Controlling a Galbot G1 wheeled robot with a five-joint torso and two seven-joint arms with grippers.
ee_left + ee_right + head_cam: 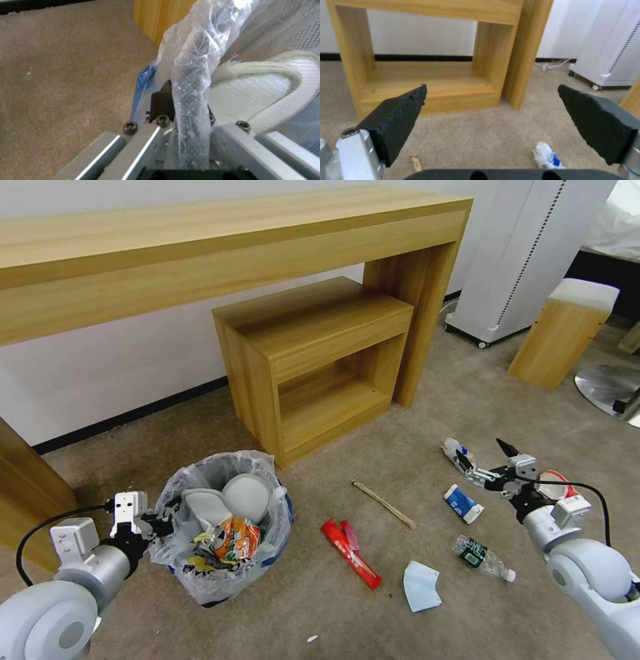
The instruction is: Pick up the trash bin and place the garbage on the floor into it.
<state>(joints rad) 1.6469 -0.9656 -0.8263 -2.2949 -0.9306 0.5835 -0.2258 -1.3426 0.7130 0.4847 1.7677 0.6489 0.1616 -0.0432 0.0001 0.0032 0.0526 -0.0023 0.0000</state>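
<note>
The trash bin [223,527] sits low at my left, bag-lined, with white slippers [227,499] and an orange wrapper inside. My left gripper [157,523] is shut on its rim [190,100], one finger [161,100] outside the bag, a slipper [260,100] just inside. My right gripper [485,457] hangs open over the carpet by a crumpled plastic wrapper [457,450] [546,156], its pads [400,117] wide apart. On the floor [413,473] lie a wooden stick [383,503], red wrapper [350,543], blue mask [421,585], plastic bottle [483,558] and a crushed blue-white carton [463,505].
A small wooden shelf unit [313,360] stands under a long wooden desk [200,240] straight ahead. A white wheeled appliance [513,260], a wooden stool [563,340] and a metal disc base [610,387] are at the right. A red-white cup [557,483] lies behind my right wrist.
</note>
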